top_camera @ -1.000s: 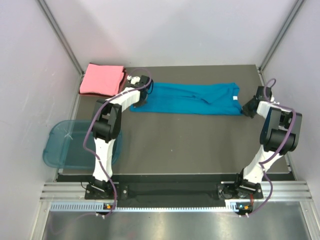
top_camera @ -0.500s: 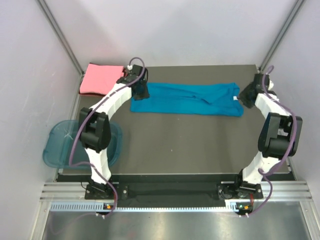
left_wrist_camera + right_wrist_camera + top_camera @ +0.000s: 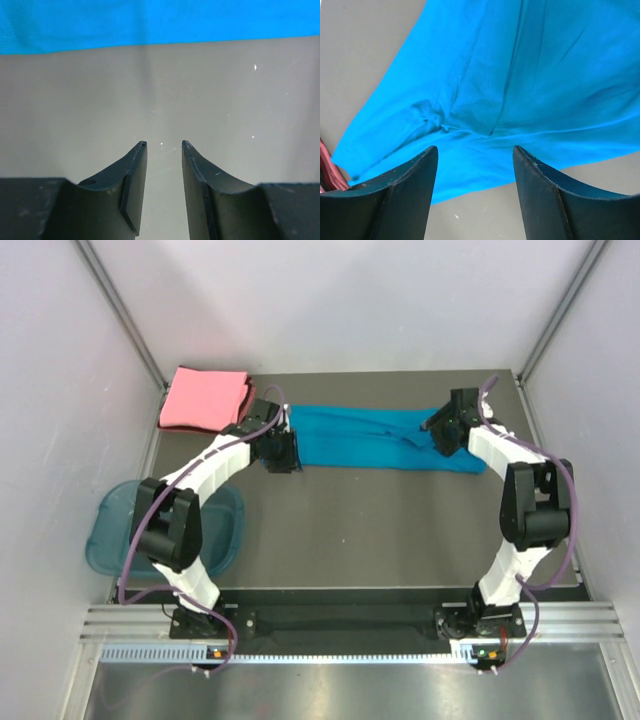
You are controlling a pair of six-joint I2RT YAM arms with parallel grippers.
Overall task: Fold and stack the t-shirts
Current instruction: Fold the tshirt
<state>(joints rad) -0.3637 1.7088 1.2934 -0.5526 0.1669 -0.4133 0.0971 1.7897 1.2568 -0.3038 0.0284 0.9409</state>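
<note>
Teal t-shirt [image 3: 365, 438]: long creased strip; pink t-shirt [image 3: 205, 398] folded sq.

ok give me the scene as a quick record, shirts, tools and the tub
teal shirt: spread in a long band across the far part of the table
pink shirt: folded, far left corner
left tool: open, empty, over bare table just off the teal shirt's edge
right tool: open, empty, above the teal shirt
tub: translucent blue, at the table's left edge
</note>
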